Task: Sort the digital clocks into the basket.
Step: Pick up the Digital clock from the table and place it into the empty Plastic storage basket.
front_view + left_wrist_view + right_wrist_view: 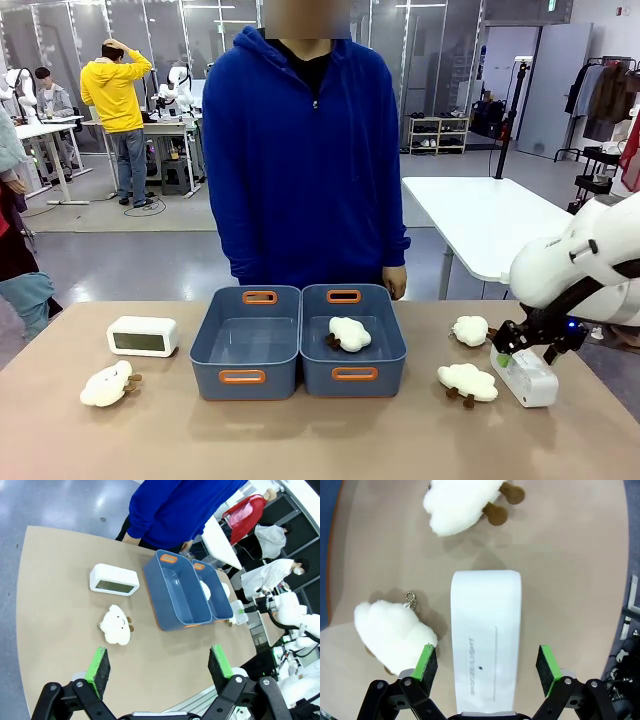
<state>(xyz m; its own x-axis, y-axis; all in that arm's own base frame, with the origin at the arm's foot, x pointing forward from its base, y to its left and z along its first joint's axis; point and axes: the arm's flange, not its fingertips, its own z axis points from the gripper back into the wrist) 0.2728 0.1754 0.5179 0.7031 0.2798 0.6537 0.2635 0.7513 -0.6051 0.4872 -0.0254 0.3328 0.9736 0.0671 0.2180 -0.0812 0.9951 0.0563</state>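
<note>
The right end effector (487, 656) is spread, its pads (427, 660) either side of a white clock (486, 630) lying at the right of the worktop (320, 440), not yet touching it. A plush sheep (392, 632) sits just beside one pad (close enough to get caught in the squeeze), and the smooth case could slip. The left end effector (159, 660) hangs spread and empty. The second clock (142, 336) stands on the worktop's left side. The left basket (205, 350) is empty; the right basket (395, 350) holds another sheep (349, 334).

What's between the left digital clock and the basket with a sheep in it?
The empty basket stands between the digital clock and the sheep's basket, as the front view shows.
</note>
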